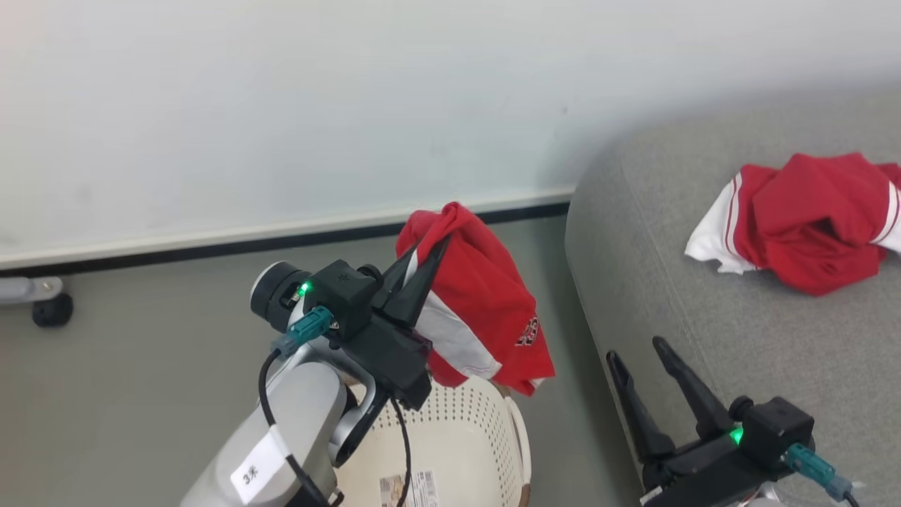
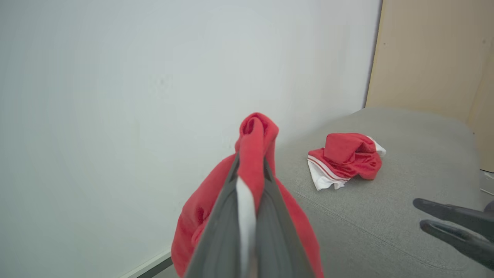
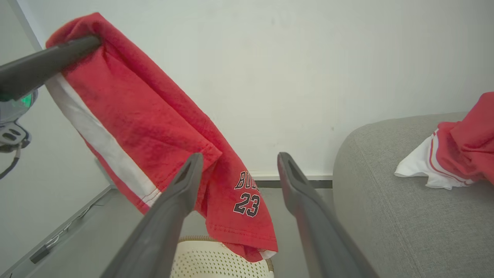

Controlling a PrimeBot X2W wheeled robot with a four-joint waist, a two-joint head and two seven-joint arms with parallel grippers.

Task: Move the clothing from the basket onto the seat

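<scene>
My left gripper (image 1: 429, 250) is shut on a red garment (image 1: 486, 310) with a white stripe and black-and-white lettering, holding it in the air above the cream perforated basket (image 1: 457, 436). In the left wrist view the fabric (image 2: 254, 154) bunches between the closed fingers (image 2: 220, 231). In the right wrist view this garment (image 3: 154, 127) hangs over the basket rim (image 3: 216, 255). A second red and white garment (image 1: 802, 218) lies crumpled on the grey seat (image 1: 704, 296). My right gripper (image 1: 637, 355) stands open beside the seat's edge, holding nothing.
A white wall with a dark baseboard (image 1: 211, 246) runs behind the basket. A caster wheel (image 1: 53, 308) sits at the far left on the grey floor. A paper label (image 1: 408, 489) lies inside the basket. A beige panel (image 2: 432, 54) rises behind the seat.
</scene>
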